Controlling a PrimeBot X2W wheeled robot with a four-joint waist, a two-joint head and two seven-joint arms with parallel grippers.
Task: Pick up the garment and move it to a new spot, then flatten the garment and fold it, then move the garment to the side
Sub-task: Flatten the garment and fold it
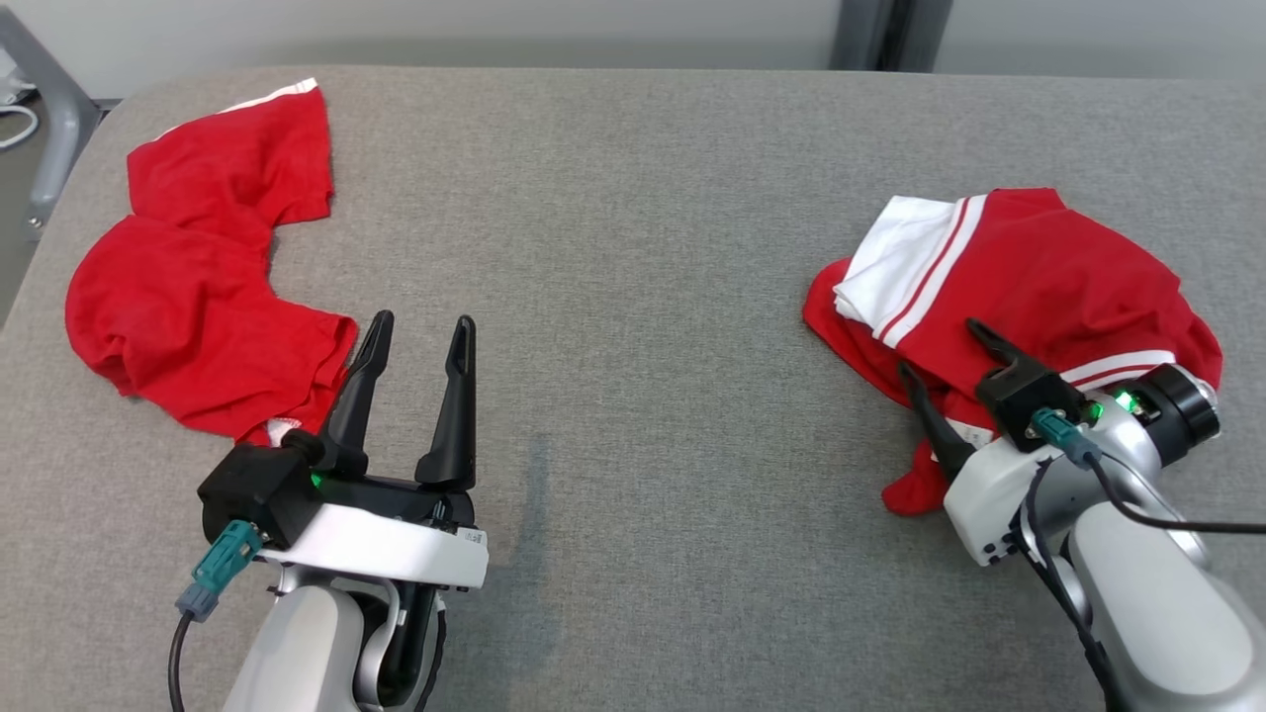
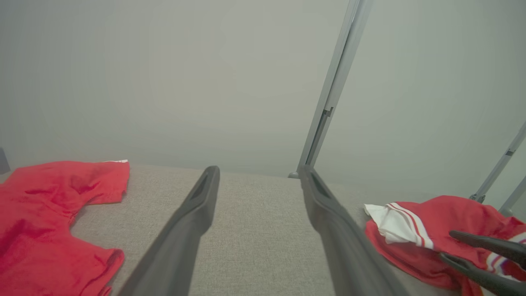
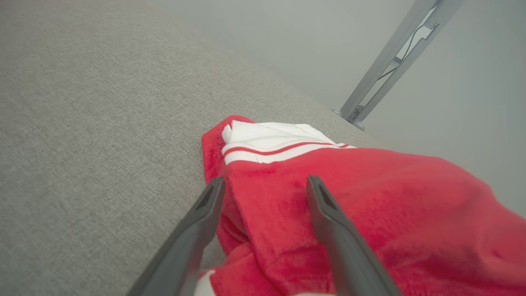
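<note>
Two wide-spread, empty claws: left claw [image 1: 422, 319] above the table [image 1: 643, 247], right claw [image 1: 938, 346] above the garment [image 1: 1048, 267]

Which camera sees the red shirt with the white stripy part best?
The head view: nearly the whole striped garment lies in sight on the table. The right wrist view is close but cuts it off, with the open right gripper at it. The left wrist view catches it small, at the edge.
</note>
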